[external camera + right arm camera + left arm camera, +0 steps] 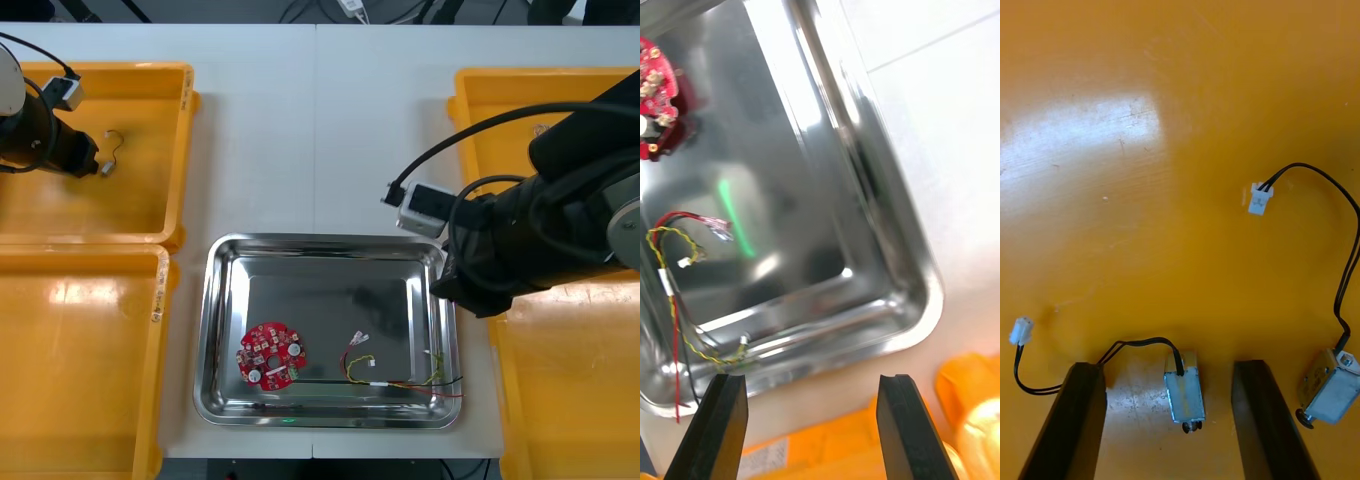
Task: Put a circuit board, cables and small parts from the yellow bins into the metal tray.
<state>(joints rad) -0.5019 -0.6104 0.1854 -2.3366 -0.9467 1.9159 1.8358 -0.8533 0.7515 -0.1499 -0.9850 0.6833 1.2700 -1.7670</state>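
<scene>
Left gripper [1169, 366]: jaws released, held over the floor of the farther left-hand yellow bin [140, 200]. A small metal part [1184, 396] on a black lead [1142, 343] is found between them, touched by neither. A second small metal part [1328, 386] is noted just outside one finger. Right gripper [809, 384]: jaws released, nothing held, positioned over a corner of the metal tray [325, 243]. Within the tray, a red circuit board [271, 354] and a red and yellow cable [400, 383] are recorded, lying apart

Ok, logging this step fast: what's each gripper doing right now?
Left gripper: open, straddling a small metal part.
Right gripper: open, empty, near the metal tray's corner.
</scene>
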